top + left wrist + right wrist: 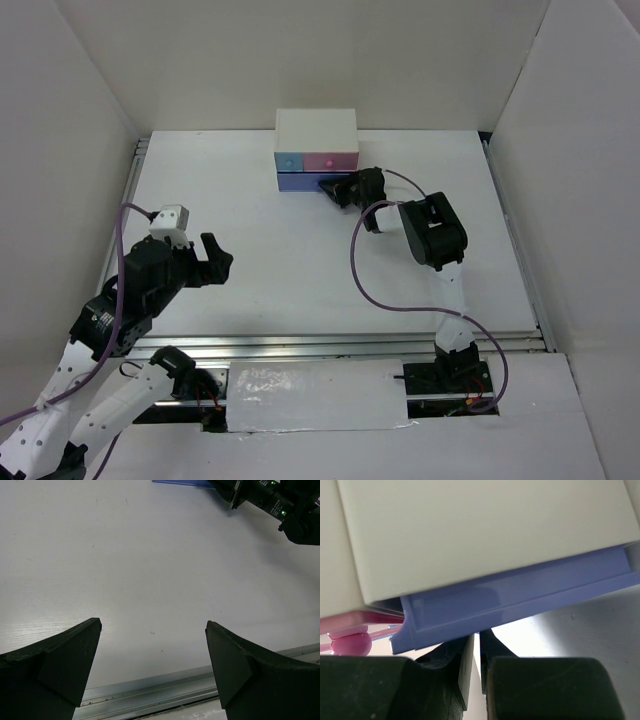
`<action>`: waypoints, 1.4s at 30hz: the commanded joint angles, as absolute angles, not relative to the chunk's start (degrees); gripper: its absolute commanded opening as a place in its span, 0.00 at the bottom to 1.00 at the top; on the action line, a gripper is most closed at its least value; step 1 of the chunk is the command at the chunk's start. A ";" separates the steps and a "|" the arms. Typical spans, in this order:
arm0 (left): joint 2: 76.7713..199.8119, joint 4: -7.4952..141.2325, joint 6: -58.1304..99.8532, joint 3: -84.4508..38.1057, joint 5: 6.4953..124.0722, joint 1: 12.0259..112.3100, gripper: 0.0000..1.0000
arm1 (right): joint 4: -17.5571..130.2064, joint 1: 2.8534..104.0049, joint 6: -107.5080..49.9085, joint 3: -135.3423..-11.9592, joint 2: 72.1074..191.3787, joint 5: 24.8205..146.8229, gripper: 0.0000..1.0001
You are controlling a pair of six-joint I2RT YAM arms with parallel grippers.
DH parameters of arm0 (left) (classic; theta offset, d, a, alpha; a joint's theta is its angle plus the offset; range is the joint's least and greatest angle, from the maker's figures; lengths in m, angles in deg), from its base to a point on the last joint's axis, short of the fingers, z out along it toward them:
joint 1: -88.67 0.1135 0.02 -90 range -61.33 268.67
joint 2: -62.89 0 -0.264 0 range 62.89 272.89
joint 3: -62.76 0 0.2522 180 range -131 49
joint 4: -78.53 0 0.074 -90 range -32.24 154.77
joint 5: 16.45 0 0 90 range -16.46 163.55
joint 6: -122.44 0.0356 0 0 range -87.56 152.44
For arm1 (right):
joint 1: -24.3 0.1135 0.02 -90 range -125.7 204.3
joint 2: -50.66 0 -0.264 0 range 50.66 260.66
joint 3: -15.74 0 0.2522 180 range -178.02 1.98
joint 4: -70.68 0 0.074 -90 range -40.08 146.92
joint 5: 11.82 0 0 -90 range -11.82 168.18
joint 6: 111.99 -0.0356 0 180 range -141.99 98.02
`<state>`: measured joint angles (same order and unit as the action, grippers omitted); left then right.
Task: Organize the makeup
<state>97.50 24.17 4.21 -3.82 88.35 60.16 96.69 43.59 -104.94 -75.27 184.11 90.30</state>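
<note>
No makeup shows in any view. A white box (316, 128) with a blue, a pink and a purple drawer stands at the back of the table. My right gripper (333, 187) reaches to the front of the purple drawer (298, 182), which sticks out a little. In the right wrist view the jaws (479, 634) stand almost together with a thin slit between them, and their tips are hidden under the purple drawer's edge (520, 595). What they touch is hidden. My left gripper (213, 258) hangs wide open over bare table near the front left, with nothing between its fingers (152, 625).
White walls close in the table on the left, right and back. A metal rail (150, 692) runs along the near edge under the left gripper. The pink drawer's round knob (350, 643) shows left of the right fingers. The right arm's purple cable (360, 270) loops over the table's middle.
</note>
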 commanded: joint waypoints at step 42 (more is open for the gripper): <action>100.50 21.88 0.88 -7.51 100.08 81.37 0.99 | 47.45 51.08 -55.06 -48.89 113.01 75.05 1.00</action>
<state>101.93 21.39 1.70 -4.67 96.88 80.02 75.23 44.88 -74.34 -42.99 123.24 92.07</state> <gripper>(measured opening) 0.994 0.998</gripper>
